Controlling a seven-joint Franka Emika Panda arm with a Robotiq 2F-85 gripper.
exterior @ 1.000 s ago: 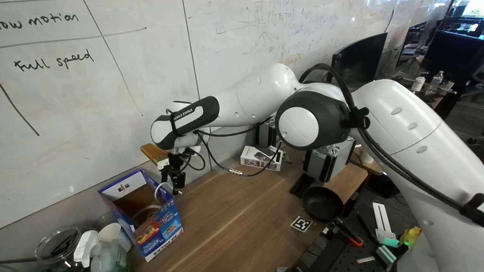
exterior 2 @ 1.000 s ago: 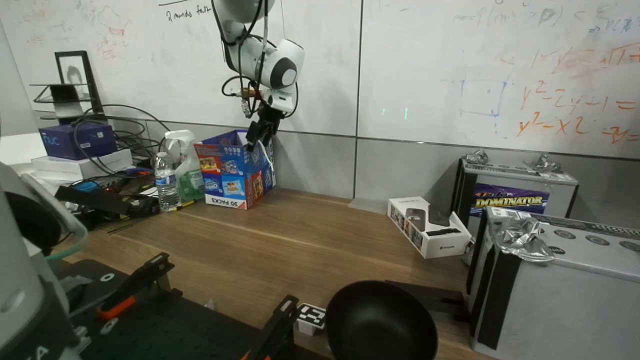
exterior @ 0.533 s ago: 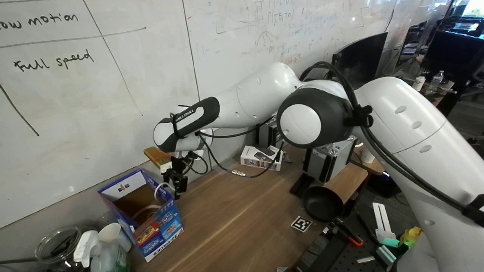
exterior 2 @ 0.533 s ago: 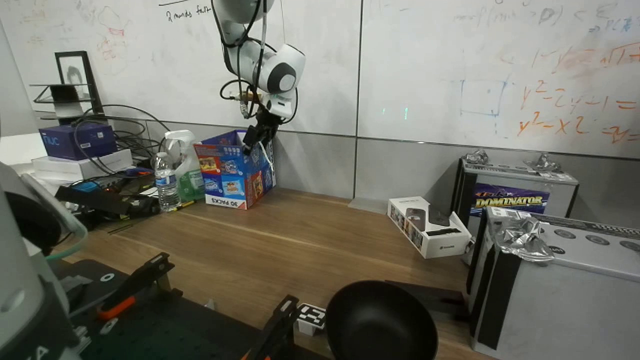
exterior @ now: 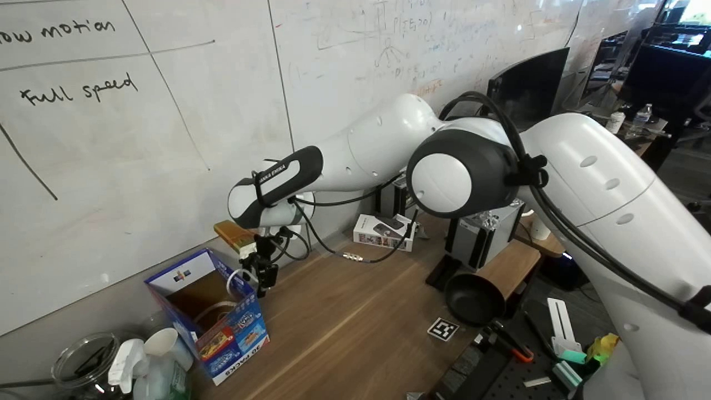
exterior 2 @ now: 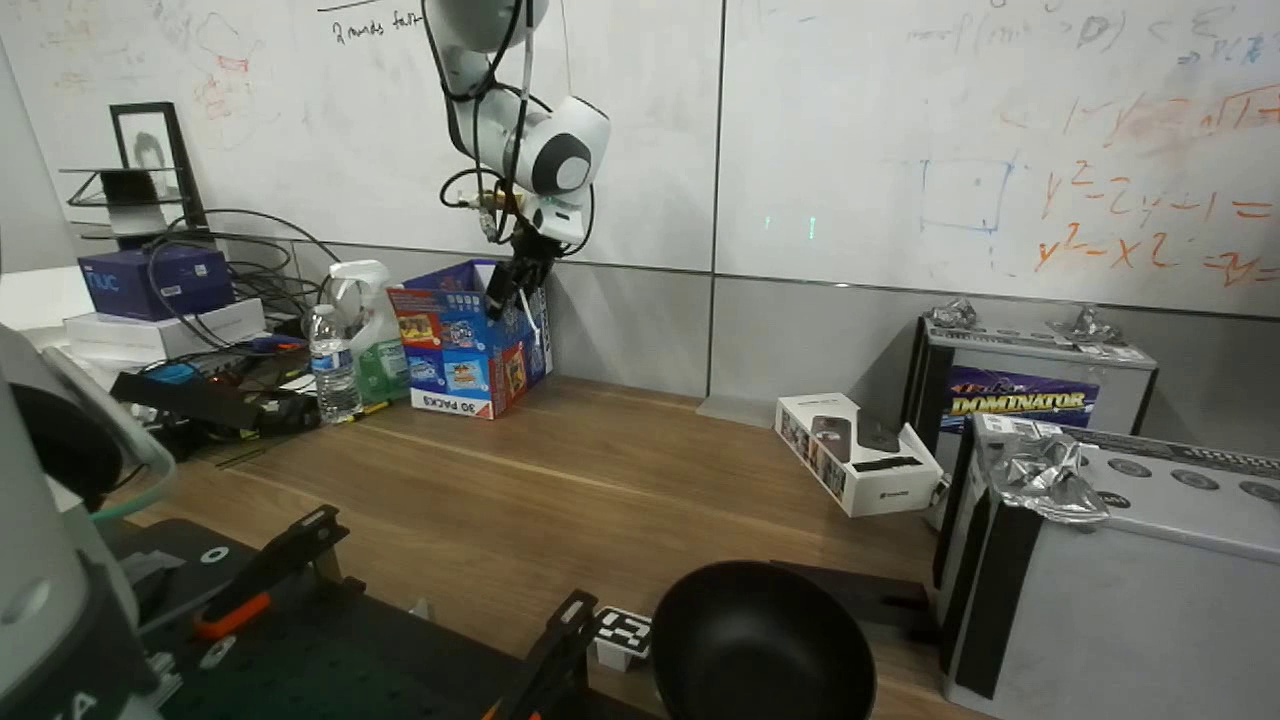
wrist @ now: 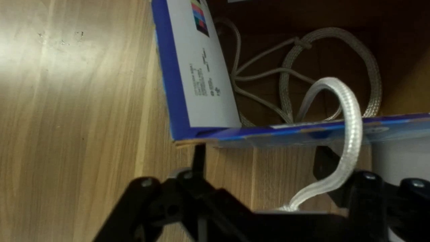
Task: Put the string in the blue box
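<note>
The blue box stands open-topped by the wall in both exterior views [exterior: 236, 339] [exterior 2: 450, 345]; its blue rim crosses the wrist view [wrist: 170, 74]. Most of the white string [wrist: 352, 131] lies coiled inside it. One length arches over the rim and runs out to my gripper [wrist: 258, 161]; this part also shows in both exterior views [exterior: 232, 278] [exterior 2: 531, 315]. My gripper is just outside the box wall at rim height in both exterior views [exterior: 265, 289] [exterior 2: 511, 292]. Its fingers stand apart. The string passes by the right finger, and its end is hidden behind the gripper's body.
A spray bottle [exterior: 150, 372], a cup [exterior: 166, 347] and a glass jar [exterior: 86, 364] stand beside the box. A water bottle [exterior 2: 333, 365] is there too. The whiteboard wall [exterior 2: 640, 180] is behind. A white carton [exterior 2: 855, 455], black pan [exterior 2: 760, 640] and grey device boxes [exterior 2: 1120, 570] stand farther off.
My gripper has sunk a little and shifted slightly away from the box. A short white string end by the fingertips one second ago no longer shows there. The box has not moved.
</note>
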